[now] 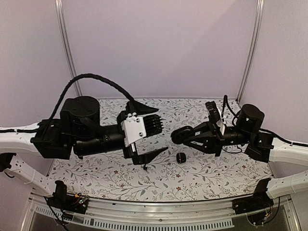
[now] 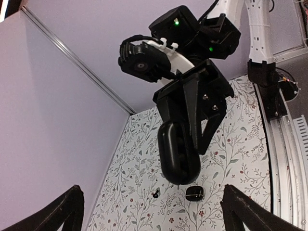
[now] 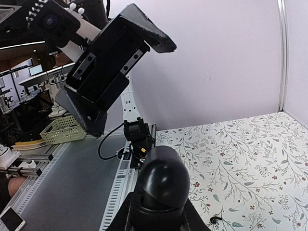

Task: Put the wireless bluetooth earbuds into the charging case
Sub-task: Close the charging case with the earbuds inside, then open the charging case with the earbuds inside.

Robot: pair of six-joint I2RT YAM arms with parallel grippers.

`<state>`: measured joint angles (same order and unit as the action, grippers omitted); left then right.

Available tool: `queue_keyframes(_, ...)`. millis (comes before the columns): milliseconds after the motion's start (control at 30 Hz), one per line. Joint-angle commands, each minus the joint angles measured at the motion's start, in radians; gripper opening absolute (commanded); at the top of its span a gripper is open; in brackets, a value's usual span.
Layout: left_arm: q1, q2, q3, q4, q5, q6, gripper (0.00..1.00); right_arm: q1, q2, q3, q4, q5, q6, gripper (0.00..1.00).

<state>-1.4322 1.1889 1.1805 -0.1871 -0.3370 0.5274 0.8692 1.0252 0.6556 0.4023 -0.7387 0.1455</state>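
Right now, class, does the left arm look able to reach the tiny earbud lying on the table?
Probably yes. The left gripper hangs open above the table, the earbud lies uncovered close by, and the right gripper, shut on the charging case, sits off to the side.

Floral table cover (image 1: pixel 110 175), lilac walls (image 1: pixel 159 48), green basket (image 3: pixel 60 130)

Gap left of case (image 1: pixel 179 136) before left end effector (image 1: pixel 163 130); below case, earbud (image 1: pixel 144 167) and black piece (image 1: pixel 181 158) on desk (image 1: pixel 96 173).
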Motion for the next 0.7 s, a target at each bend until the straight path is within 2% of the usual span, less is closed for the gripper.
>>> queue_keyframes(0,0.012,0.112,0.026,-0.004,0.042,-0.028,1.00,-0.004,0.031,0.026,0.067,0.031,0.031,0.00)
queue_keyframes(200,0.054,0.173,0.062,-0.004,0.080,-0.061,0.94,-0.004,0.044,0.033,0.104,0.030,0.063,0.00)
queue_keyframes(433,0.076,0.238,0.107,-0.042,0.058,-0.051,0.76,-0.004,0.071,0.038,0.116,0.041,0.107,0.00)
queue_keyframes(567,0.076,0.270,0.131,-0.059,0.033,-0.037,0.72,-0.004,0.101,0.045,0.136,0.030,0.142,0.00)
queue_keyframes(667,0.076,0.275,0.136,-0.059,0.026,-0.031,0.63,-0.004,0.118,0.051,0.137,0.023,0.149,0.00)
